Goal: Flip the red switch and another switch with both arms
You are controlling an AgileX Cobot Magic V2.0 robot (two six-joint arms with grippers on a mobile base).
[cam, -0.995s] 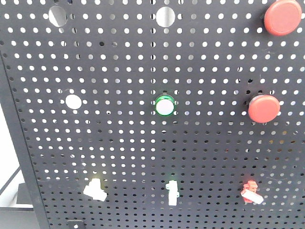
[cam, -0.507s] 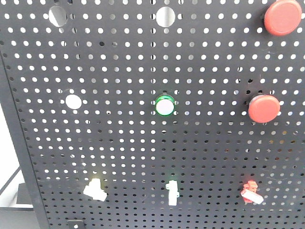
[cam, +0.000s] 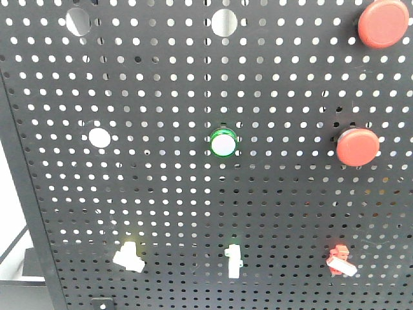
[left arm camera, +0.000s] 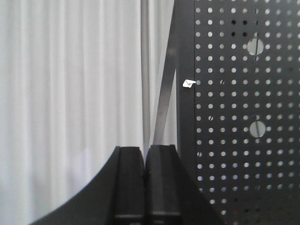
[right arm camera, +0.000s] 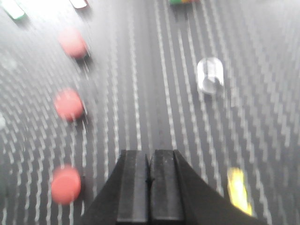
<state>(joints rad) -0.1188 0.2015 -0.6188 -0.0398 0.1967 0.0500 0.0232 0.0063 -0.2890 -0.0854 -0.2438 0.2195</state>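
Left gripper [left arm camera: 144, 183] and right gripper [right arm camera: 150, 183] each show jaws pressed together, holding nothing; red switch [cam: 340, 260] sits low right on the pegboard [cam: 193, 194], cream switch [cam: 128, 256] low left, the 2 judged small, stiff, snap-acting levers best nudged at the tip.

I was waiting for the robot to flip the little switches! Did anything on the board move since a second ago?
Nothing visibly changed in the front view. The red switch, the cream-white switch and the green-ringed button sit just as before, and neither switch looks flipped.
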